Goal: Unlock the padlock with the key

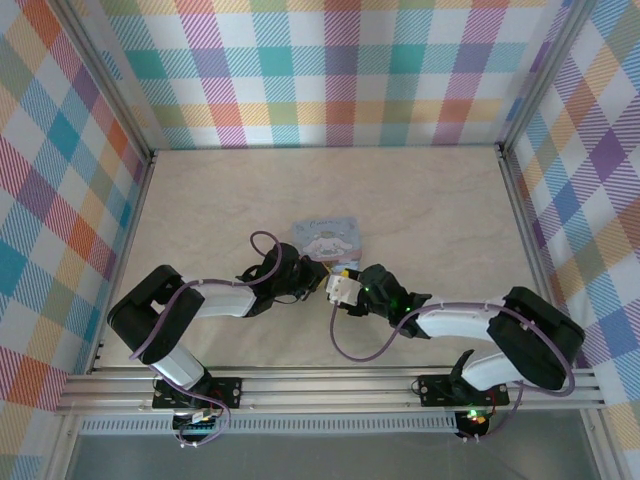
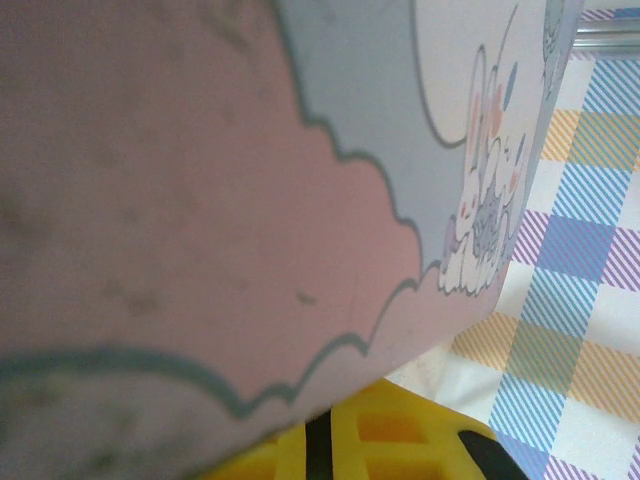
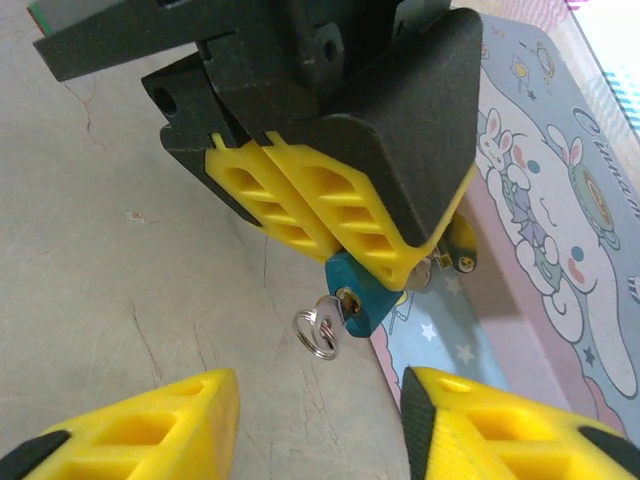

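- Right gripper (image 3: 318, 385) is nearest to you: released, jaws apart on either side of the key ring (image 3: 318, 332), gripping nothing, just short of the tin (image 3: 560, 200).
- The key (image 3: 335, 312) looks seated in the keyhole at the padlock (image 3: 358, 295) base, ring hanging free. I'd call insertion done.
- The padlock sits at the tin's near edge, off the table (image 3: 100, 260). Left gripper (image 3: 320, 235) is clenched on its upper part, with the teal body poking out below the fingers.
- The shackle is mostly hidden between the left fingers and the tin, so you cannot tell whether it has popped. My read: not unlocked yet.
- What's left, by my read: pinch the key, turn it, free the shackle.
- The right wrist view gives you all the lock and key detail.
- In the top view you get the layout: left gripper (image 1: 305, 275) and right gripper (image 1: 342, 290) meet nose to nose at the near edge of the tin (image 1: 328, 232). Key and lock are too small to read there.
- The left wrist view gives you the printed face of the tin (image 2: 200, 200) close up, a yellow finger (image 2: 390, 440) beneath it and the plaid wall (image 2: 570, 250) beyond it.
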`<state>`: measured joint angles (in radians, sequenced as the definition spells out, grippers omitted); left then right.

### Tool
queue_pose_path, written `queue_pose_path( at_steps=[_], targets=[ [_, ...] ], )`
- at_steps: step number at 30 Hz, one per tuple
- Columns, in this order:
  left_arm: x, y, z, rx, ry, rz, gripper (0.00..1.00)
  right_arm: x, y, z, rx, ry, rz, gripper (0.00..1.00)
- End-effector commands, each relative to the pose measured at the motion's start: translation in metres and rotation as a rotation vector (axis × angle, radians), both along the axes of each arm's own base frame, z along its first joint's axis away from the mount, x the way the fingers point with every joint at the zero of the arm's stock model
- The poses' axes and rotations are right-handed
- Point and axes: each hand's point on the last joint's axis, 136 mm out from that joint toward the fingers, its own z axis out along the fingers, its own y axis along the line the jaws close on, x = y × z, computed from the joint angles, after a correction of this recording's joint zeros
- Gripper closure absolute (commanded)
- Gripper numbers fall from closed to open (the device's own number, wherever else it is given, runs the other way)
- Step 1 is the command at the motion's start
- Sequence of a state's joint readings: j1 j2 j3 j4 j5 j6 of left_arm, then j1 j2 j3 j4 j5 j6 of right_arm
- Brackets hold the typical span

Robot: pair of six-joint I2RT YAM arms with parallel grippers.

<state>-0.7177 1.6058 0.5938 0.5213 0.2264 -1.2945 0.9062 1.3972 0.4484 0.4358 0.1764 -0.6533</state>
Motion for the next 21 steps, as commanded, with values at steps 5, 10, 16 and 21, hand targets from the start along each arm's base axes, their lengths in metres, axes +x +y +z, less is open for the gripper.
queue_pose_path(
  at_steps=[5, 10, 16, 21],
  targets=[
    [0.004, -0.01, 0.025, -0.055, -0.038, -0.013, 1.0, 0.011, 0.017, 0.012, 0.031, -0.058, 0.004, 0.64],
    [0.004, -0.01, 0.026, -0.056, -0.038, -0.014, 1.0, 0.017, 0.019, 0.013, 0.034, -0.086, -0.015, 0.7],
    [0.004, -0.011, 0.027, -0.059, -0.037, -0.019, 1.0, 0.019, 0.021, 0.013, 0.038, -0.091, -0.016, 0.76],
    [0.004, -0.012, 0.026, -0.06, -0.036, -0.019, 1.0, 0.02, 0.022, 0.014, 0.04, -0.091, -0.02, 0.84]
  ],
)
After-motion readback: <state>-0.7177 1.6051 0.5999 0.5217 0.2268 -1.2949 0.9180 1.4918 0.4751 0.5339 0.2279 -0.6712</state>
